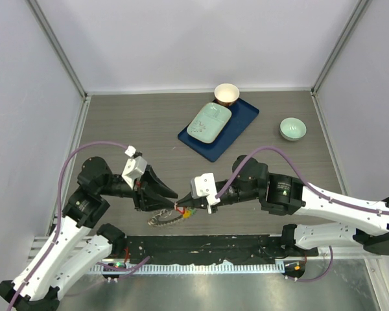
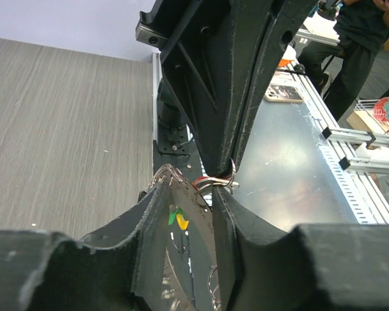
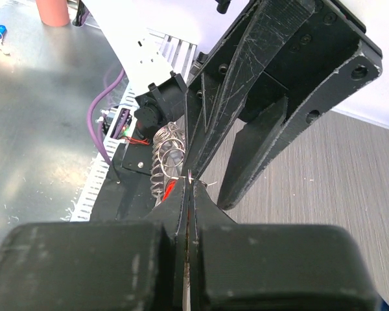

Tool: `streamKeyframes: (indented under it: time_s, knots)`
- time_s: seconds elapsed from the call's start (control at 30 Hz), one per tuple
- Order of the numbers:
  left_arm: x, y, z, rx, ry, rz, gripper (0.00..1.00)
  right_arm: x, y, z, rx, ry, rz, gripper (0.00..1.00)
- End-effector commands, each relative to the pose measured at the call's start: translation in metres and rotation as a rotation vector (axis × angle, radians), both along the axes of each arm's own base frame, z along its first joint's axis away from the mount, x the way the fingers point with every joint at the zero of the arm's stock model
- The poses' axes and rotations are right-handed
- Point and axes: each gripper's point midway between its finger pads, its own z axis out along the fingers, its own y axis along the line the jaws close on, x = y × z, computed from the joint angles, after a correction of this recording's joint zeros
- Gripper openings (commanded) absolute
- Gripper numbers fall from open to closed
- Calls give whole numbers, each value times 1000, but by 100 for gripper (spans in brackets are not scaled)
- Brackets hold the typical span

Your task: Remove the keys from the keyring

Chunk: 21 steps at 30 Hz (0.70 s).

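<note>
"Where are the keys (image 1: 185, 210)?"

"Between the left hand (image 1: 174, 194) and the right hand (image 1: 193, 206), whose tips almost meet. The keyring (image 1: 162, 219) hangs in the air just beneath the left hand."

"And beyond the hands?"

"A tray (image 1: 243, 116) carrying a dish (image 1: 209, 122). A bowl (image 1: 292, 128) sits well past the right hand."

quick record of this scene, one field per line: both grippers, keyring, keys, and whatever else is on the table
left gripper: fingers apart, keyring between them; grip unclear
right gripper: shut, tips at wire loops beside red key; what they pinch is hidden
keyring: near table edge, between the arms
keys: red key, green key, orange-yellow key, bunched at the ring
tray: blue, far centre, holds pale green dish
cup: at tray's far corner
bowl: pale green, right of tray, apart
</note>
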Motion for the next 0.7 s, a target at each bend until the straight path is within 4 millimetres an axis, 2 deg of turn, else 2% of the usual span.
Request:
streamKeyframes:
  time_s: [0.0,0.13,0.17,0.33,0.67]
  knots:
    - [-1,-1,9,-28,-35,-17,32,-4,4,51,153,-29,24,1]
    - [-2,-2,10,-33,-36,-26,10,-2,7,46,141,-26,19,1]
    - [-2,-1,10,-33,-36,-26,0,-2,7,47,144,-27,16,1]
    - [5,-2,16,-62,-53,33,0,3,6,42,127,-23,-14,1]
    - [32,-5,19,-75,152,214,0,15,-5,24,64,10,-109,1]
